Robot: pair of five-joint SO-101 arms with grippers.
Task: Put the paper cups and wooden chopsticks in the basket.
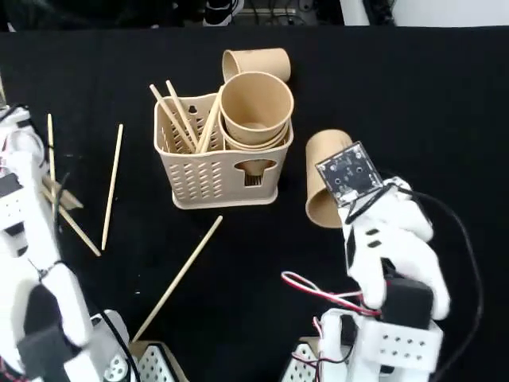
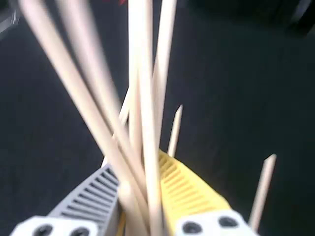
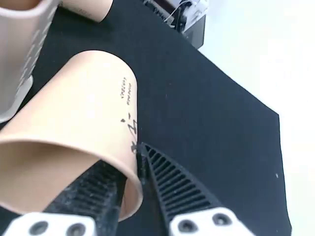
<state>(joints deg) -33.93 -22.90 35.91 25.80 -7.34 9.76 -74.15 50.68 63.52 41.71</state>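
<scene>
While your right fingers (image 3: 172, 182) pinch the rim of the paper cup (image 3: 83, 108) on its side just right of the basket (image 1: 215, 171) and your left fingers (image 2: 187, 191) clamp loose chopsticks (image 2: 142, 98) at the desk's (image 1: 398, 95) left, a quick swing could crush the cup or shed sticks.

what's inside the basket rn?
Nested paper cups stand in one compartment of the basket; four chopsticks lean in the other. The cup count and the basket floor are hidden.

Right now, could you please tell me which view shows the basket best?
The high view: the whole basket, with cups and chopsticks inside. The right wrist view catches just a corner of its wall.
</scene>
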